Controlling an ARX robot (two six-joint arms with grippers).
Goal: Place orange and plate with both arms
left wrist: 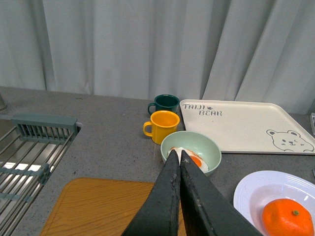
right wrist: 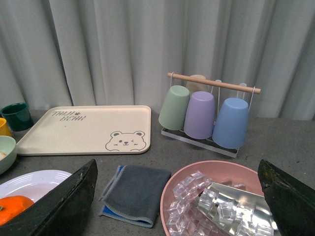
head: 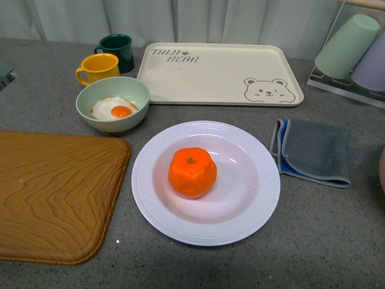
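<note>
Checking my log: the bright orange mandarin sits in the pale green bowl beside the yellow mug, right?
No. The front view shows the bright orange mandarin on the round white plate, not in the pale green bowl beside the yellow mug.

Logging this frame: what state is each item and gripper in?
orange: resting in the plate, stem dot up.
plate: flat on the counter, carrying the orange.
left gripper: shut, empty.
right gripper: open wide, empty.
green bowl: upright, fried egg inside.
yellow mug: upright.
dark green mug: upright.
cloth: folded.
three cups: upside down on rack.
pink bowl: holds ice cubes and a metal scoop.
</note>
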